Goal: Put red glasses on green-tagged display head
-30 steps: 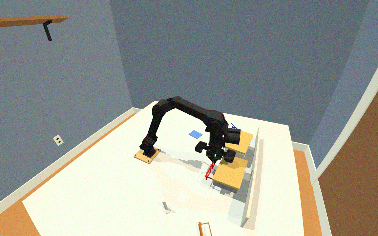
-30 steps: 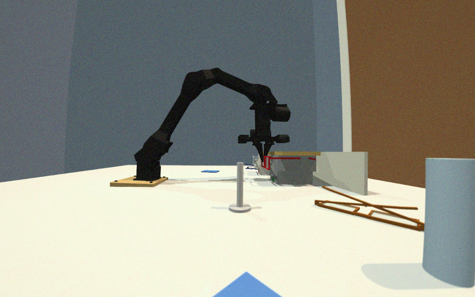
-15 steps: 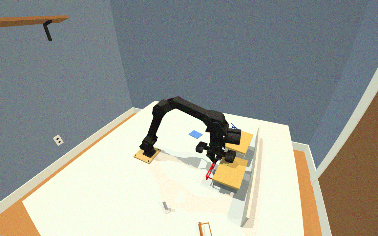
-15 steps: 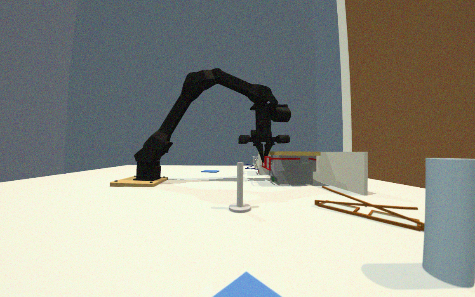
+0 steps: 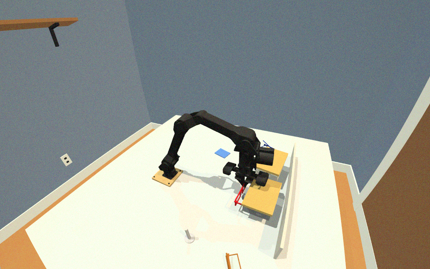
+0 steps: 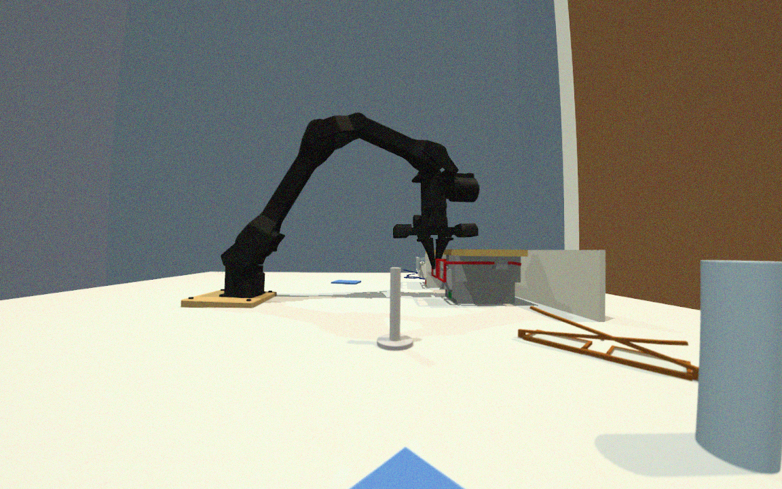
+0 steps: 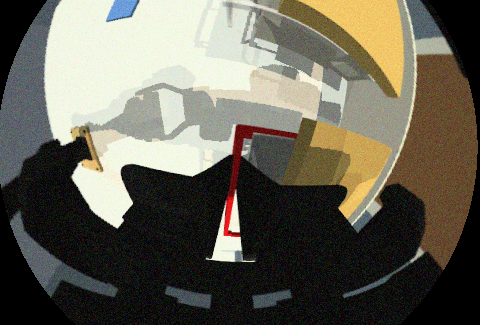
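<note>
A broad, white table [image 5: 126, 200] [image 6: 199, 377] [image 7: 90, 65] carries an upright, off-white panel [image 5: 288, 200] [image 6: 564, 282] [image 7: 407, 90] behind both heads. The yellow-topped, grey, green-tagged display head [image 5: 263, 197] [image 6: 482, 282] [image 7: 360, 155] stands beside the untagged head [image 5: 275, 162] [image 7: 345, 10]; a narrow gap separates them. The black parallel-jaw gripper [image 5: 243, 185] [image 6: 434, 264] [image 7: 235, 160] is clamped on the thin, red-framed glasses [image 5: 235, 202] [image 6: 472, 262] [image 7: 237, 140], positioned at the tagged head's front, temples extending alongside. Nose contact is indeterminable.

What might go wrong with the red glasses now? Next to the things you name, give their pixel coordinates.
The gripper [image 5: 244, 185] [image 6: 434, 265] might let go too soon, and the glasses [image 5: 238, 198] [image 6: 440, 270] [image 7: 236, 157] could drop, since it pinches just their thin front. Their long temple runs right along the head's grey side [image 6: 478, 282], so it might scrape or catch.
</note>
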`<state>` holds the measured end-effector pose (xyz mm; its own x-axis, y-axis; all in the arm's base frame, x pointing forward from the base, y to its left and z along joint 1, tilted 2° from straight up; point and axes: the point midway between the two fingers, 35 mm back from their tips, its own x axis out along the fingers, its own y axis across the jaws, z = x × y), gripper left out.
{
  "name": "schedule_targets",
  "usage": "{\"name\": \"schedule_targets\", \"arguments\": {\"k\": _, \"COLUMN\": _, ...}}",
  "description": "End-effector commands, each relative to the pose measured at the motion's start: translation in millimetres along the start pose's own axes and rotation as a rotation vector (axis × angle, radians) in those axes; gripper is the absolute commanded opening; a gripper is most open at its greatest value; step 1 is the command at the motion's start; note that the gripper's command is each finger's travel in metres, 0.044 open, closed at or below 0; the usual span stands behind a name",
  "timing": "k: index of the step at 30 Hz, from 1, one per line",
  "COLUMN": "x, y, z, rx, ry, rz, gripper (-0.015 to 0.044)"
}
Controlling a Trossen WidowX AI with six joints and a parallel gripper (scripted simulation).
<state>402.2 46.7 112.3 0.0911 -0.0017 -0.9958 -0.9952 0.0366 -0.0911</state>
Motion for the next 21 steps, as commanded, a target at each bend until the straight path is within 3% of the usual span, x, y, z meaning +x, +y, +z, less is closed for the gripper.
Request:
{"name": "schedule_targets", "arguments": {"k": 1, "x": 2.6, "y": 0.9, "z": 0.1, "rx": -0.005, "ry": -0.001, "rz": 0.005, "gripper": 0.0000}}
{"name": "schedule_targets", "arguments": {"k": 8, "x": 2.8, "y": 1.0, "z": 0.1, "rx": -0.005, "ry": -0.001, "rz": 0.005, "gripper": 0.0000}}
{"name": "schedule_targets", "arguments": {"k": 12, "x": 1.6, "y": 0.4, "z": 0.0, "rx": 0.000, "ry": 0.000, "rz": 0.002, "gripper": 0.0105}}
{"name": "schedule_targets", "arguments": {"k": 21, "x": -0.2, "y": 0.4, "z": 0.0, "rx": 0.000, "ry": -0.001, "rz": 0.004, "gripper": 0.0108}}
